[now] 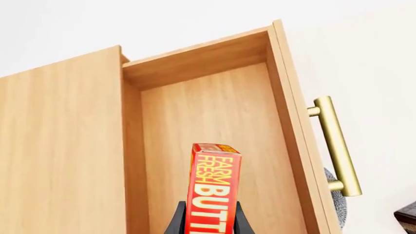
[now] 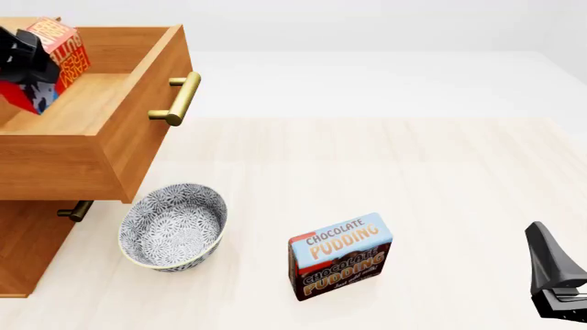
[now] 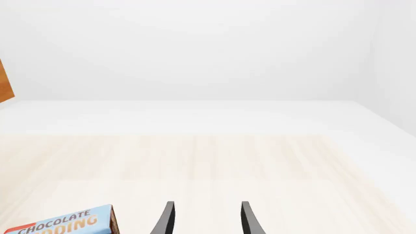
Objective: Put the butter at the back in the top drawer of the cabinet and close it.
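The top drawer (image 2: 110, 137) of the light wooden cabinet (image 2: 27, 240) stands pulled open, its brass handle (image 2: 181, 98) facing right. My left gripper (image 2: 32, 65) is shut on the red butter box (image 2: 60, 58) and holds it above the open drawer's inside. In the left wrist view the butter (image 1: 213, 195) sits between my fingers (image 1: 177, 222) over the drawer's wooden floor (image 1: 215, 117). My right gripper (image 3: 204, 219) is open and empty, low at the front right of the table (image 2: 555, 275).
A blue-patterned bowl (image 2: 174, 225) stands on the table just under the open drawer's front. The Chocolate Pudding box (image 2: 339, 256) stands upright near the table's middle front. A lower drawer's handle (image 2: 75, 210) shows under the open drawer.
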Action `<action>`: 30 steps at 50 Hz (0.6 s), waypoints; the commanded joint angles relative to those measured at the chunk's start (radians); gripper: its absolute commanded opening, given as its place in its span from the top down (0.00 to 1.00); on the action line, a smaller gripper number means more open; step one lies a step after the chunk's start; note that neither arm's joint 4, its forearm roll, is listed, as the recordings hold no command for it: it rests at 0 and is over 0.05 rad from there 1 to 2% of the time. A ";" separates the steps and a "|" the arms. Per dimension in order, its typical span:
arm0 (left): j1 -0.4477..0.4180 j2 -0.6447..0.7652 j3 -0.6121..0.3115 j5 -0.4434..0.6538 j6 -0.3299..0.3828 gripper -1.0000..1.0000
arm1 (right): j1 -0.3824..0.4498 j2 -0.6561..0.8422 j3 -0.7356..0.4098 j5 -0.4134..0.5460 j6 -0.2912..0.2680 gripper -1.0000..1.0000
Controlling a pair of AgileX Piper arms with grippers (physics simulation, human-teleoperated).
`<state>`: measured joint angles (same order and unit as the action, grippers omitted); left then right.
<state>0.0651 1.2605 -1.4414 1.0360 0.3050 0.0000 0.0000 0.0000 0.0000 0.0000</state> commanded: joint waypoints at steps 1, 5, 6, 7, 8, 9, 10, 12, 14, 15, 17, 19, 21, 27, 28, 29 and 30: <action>-0.003 0.027 -0.014 -0.025 0.016 1.00 | 0.000 0.000 0.000 0.000 0.000 0.00; -0.003 0.038 -0.019 -0.028 0.014 1.00 | 0.000 0.000 0.000 0.000 0.000 0.00; -0.002 0.041 -0.021 -0.029 0.013 1.00 | 0.000 0.000 0.000 0.000 0.000 0.00; -0.002 0.044 -0.023 -0.030 0.012 1.00 | 0.000 0.000 0.000 0.000 0.000 0.00; -0.002 0.048 -0.025 -0.032 0.009 1.00 | 0.000 0.000 0.000 0.000 0.000 0.00; 0.000 0.050 -0.024 -0.034 0.009 1.00 | 0.000 0.000 0.000 0.000 0.000 0.00; 0.002 0.052 -0.022 -0.036 0.010 1.00 | 0.000 0.000 0.000 0.000 0.000 0.00; 0.004 0.057 -0.024 -0.039 0.008 1.00 | 0.000 0.000 0.000 0.000 0.000 0.00; 0.005 0.062 -0.025 -0.042 0.007 1.00 | 0.000 0.000 0.000 0.000 0.000 0.00; 0.006 0.066 -0.023 -0.046 0.006 1.00 | 0.000 0.000 0.000 0.000 0.000 0.00; 0.005 0.070 -0.021 -0.050 0.005 1.00 | 0.000 0.000 0.000 0.000 0.000 0.00; 0.005 0.075 -0.020 -0.054 0.004 1.00 | 0.000 0.000 0.000 0.000 0.000 0.00; 0.004 0.083 -0.021 -0.058 0.002 1.00 | 0.000 0.000 0.000 0.000 0.000 0.00; 0.004 0.098 -0.030 -0.062 -0.002 1.00 | 0.000 0.000 0.000 0.000 0.000 0.00; 0.005 0.100 -0.032 -0.062 -0.004 1.00 | 0.000 0.000 0.000 0.000 0.000 0.00; 0.006 0.103 -0.032 -0.064 -0.004 1.00 | 0.000 0.000 0.000 0.000 0.000 0.00; 0.005 0.106 -0.033 -0.065 -0.006 1.00 | 0.000 0.000 0.000 0.000 0.000 0.00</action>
<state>0.0691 1.3495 -1.4544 0.9871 0.2920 0.0000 0.0000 0.0000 0.0000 0.0000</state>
